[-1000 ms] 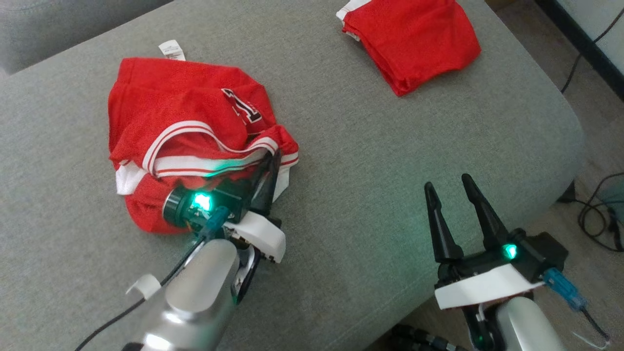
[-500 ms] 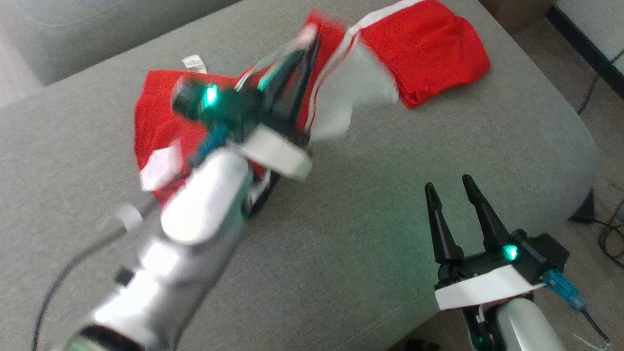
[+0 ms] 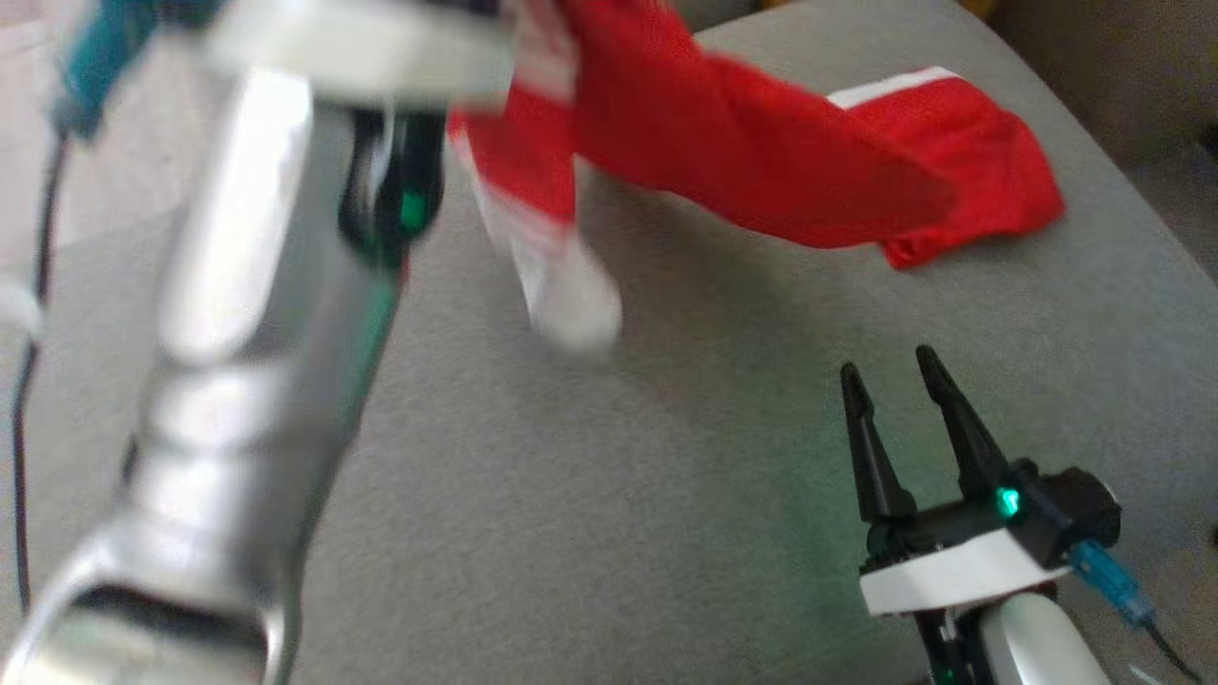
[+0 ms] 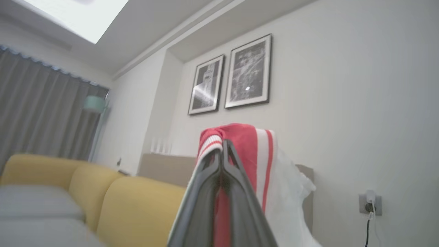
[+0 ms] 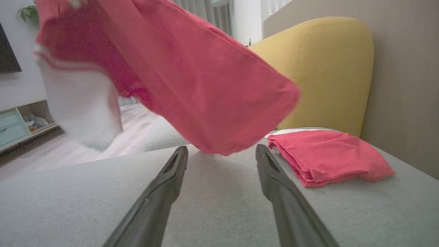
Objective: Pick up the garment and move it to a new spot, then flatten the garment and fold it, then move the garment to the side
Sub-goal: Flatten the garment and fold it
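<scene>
The left gripper [image 4: 223, 145] has clamped shut on the striped trim of the red mesh jersey with white panels [image 3: 704, 143] and risen high. The jersey, a crumpled heap on the grey fabric seat [image 3: 590, 495] a second ago, now hangs in the air, trailing right.

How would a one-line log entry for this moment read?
left hand: shut on jersey, held high | right hand: open, empty, over couch | jersey: hanging from left hand | folded red cloth: on couch
</scene>
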Tool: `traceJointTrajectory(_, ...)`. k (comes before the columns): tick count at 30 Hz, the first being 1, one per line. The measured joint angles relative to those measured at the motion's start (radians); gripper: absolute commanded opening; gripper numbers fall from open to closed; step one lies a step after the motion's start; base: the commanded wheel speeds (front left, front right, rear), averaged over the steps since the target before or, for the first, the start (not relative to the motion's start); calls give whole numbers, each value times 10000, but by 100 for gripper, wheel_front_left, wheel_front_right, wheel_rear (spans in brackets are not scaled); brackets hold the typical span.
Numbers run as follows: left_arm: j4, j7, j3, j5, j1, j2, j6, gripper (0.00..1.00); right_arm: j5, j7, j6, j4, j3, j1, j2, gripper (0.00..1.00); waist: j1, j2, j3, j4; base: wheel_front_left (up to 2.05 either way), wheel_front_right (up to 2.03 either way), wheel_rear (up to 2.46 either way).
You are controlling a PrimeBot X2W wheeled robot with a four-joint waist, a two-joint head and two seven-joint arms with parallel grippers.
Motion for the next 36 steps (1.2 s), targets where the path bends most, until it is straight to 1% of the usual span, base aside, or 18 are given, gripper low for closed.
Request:
traceJointTrajectory(1,-13,38,33,-169,735,94,96,0,-21,0,0,-2,-6,77,-2,100,0,0,-34,152,0,0,0)
traceJointTrajectory(2,-13,38,33,-169,735,94,96,0,-21,0,0,-2,-6,77,-2,100,0,0,-34,152,0,0,0)
traceJointTrajectory(4,48,40,46,-407,2473,293,261,0,-73,-2,0,19,-8,158,-13,100,1,0,-75,461,0,0,0)
traceJointTrajectory(7,401,-234,31,-717,5142,399,422,0,-92,0,0,31,-59,157,-27,100,1,0,-85,903,0,0,0)
traceJointTrajectory(10,752,-554,8,-723,6942,385,476,0,-144,-2,0,54,-98,151,-94,100,0,0,-32,1317,0,0,0)
traceJointTrajectory(11,872,-616,54,-702,7253,355,522,25,-144,0,0,82,-94,152,-111,100,0,0,-17,1445,0,0,0)
traceJointTrajectory(12,961,-663,121,-690,7446,324,548,67,-144,0,0,115,-107,154,-134,100,0,0,-8,1566,0,0,0)
traceJointTrajectory(13,1043,-700,196,-625,7544,297,629,100,-146,0,-2,150,-115,154,-161,100,0,0,-7,1684,0,0,0)
traceJointTrajectory(15,1041,-734,522,-288,7626,230,830,100,-167,0,-2,226,-117,158,-211,100,1,0,-20,1906,0,0,0)
traceJointTrajectory(20,92,-765,1534,1246,8179,46,1258,100,-173,0,0,307,-159,326,-249,100,1,0,-164,2295,0,0,0)
traceJointTrajectory(23,-539,-765,1697,2660,8811,38,1540,100,-173,0,0,368,-171,407,-257,100,0,0,-221,2427,0,0,0)
traceJointTrajectory(25,-901,-765,1534,3561,8980,40,1549,100,-173,0,0,378,-163,428,-274,100,1,0,-218,2503,0,0,0)
traceJointTrajectory(28,-1089,-765,819,4727,8847,186,1319,100,-173,0,0,403,-130,429,-293,100,1,0,-175,2544,0,0,0)
traceJointTrajectory(30,-966,-765,153,5340,8652,341,997,100,-173,0,0,418,-73,426,-303,100,1,0,-125,2523,0,0,0)
traceJointTrajectory(32,-711,-765,-447,5975,8393,518,796,100,-171,0,0,418,-42,424,-303,100,1,0,-47,2481,0,0,0)
traceJointTrajectory(34,-357,-765,-920,6370,8155,667,535,100,-171,0,0,418,-31,391,-303,100,2,0,47,2425,0,0,0)
traceJointTrajectory(36,-67,-708,-1296,6500,8044,679,234,100,-171,0,0,418,-27,329,-303,100,2,0,143,2361,0,0,0)
